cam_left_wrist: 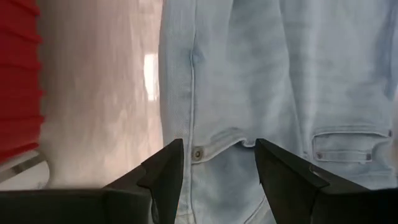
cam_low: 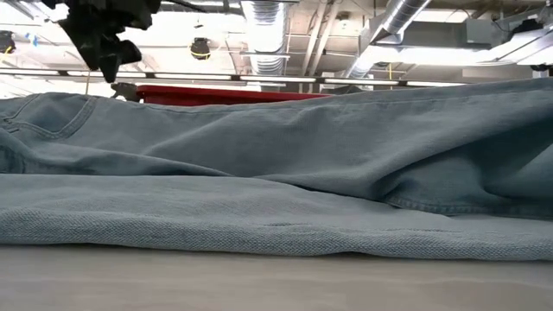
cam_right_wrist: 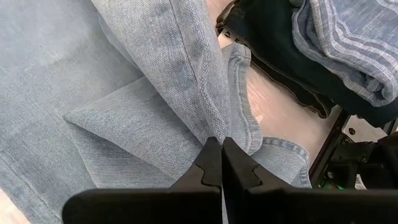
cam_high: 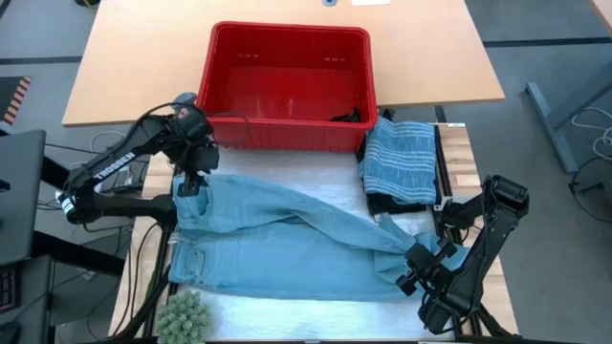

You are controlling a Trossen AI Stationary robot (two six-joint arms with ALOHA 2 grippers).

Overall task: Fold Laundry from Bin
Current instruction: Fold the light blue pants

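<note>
Light blue jeans (cam_high: 287,239) lie spread on the table in front of the red bin (cam_high: 287,86), with one leg crossed slantwise over the other. My left gripper (cam_left_wrist: 217,144) hangs part open well above the jeans' waistband, near the button (cam_left_wrist: 198,153), at the garment's far left corner (cam_high: 191,183). My right gripper (cam_high: 418,256) is at the leg ends, near the table's right, shut on the crossed leg. A folded striped garment (cam_high: 402,158) lies on a dark one (cam_high: 397,203) to the right of the bin. My right gripper pinches the folded edge of the jeans' upper leg (cam_right_wrist: 208,124), close to its hem end, between its two shut fingers. The fingers slant down from the table's near right. The fingertips hide how many layers they hold. The leg runs up to them as a ridge over the other leg.
A dark piece of cloth (cam_high: 349,117) sits in the bin's right corner. A green fuzzy object (cam_high: 182,315) stands at the near left edge. The folded pile lies close beside the right arm. The bin's near wall (cam_low: 233,91) stands just behind the jeans.
</note>
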